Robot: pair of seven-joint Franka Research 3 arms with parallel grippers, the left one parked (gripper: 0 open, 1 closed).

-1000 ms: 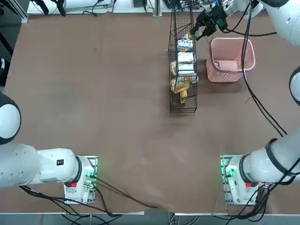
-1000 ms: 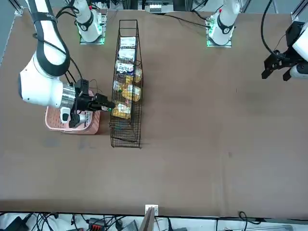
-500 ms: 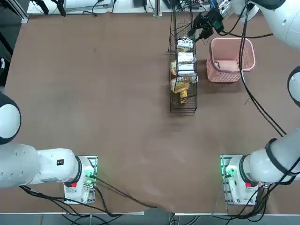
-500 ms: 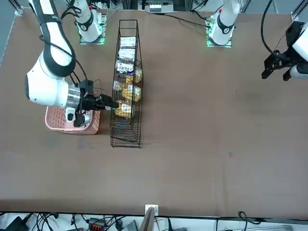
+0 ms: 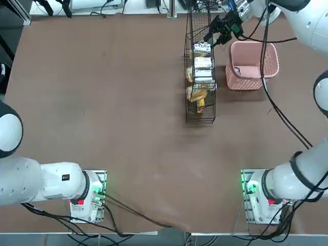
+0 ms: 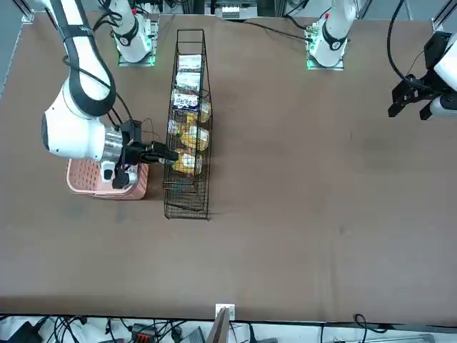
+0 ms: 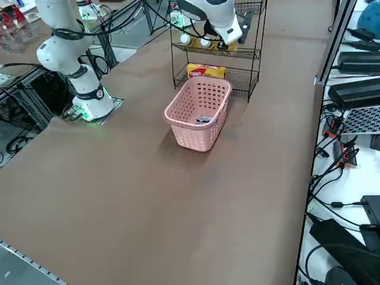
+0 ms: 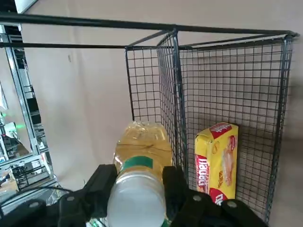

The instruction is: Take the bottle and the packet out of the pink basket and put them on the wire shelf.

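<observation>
The right arm (image 6: 80,128) has a white, rounded body with dark grey bands at its joints. Near its end it has a silver ring, and loose black cables (image 6: 107,80) run along its outside.

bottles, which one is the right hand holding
The bottle between the right hand's fingers, white cap toward the wrist; no fingers touch the other bottles on the shelf.

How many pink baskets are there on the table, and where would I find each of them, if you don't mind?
1. The pink basket stands beside the wire shelf, on the table near the right arm.
</observation>
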